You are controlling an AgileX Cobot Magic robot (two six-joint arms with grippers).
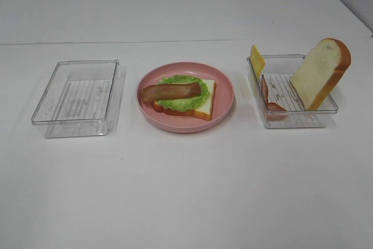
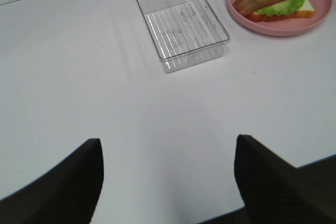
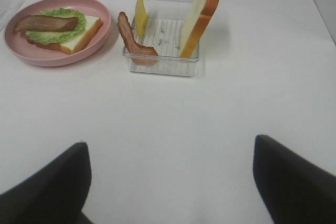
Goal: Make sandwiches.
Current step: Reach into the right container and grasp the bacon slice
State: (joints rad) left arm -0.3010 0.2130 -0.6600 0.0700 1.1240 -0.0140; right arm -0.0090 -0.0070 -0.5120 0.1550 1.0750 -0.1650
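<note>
The left gripper [image 2: 168, 145] is closest to us, well apart from the pink plate [image 1: 175, 125]. Its jaws are wide open and hold nothing. The right gripper [image 3: 170, 142] is wide open too, with nothing in it.

On the plate lies the sandwich [image 1: 180, 94], not done yet. It has a bottom bread slice [image 1: 207, 104], a lettuce leaf [image 1: 185, 104] and a bacon strip [image 1: 172, 92] on top.

In the clear tray [image 1: 303, 118] right of the plate, the cheese slice [image 1: 256, 60], the second bacon strip [image 1: 271, 102] and the standing bread slice [image 1: 319, 74] only lean on the walls. A bump could tip them out. A push on the plate could slide the top bacon off.
</note>
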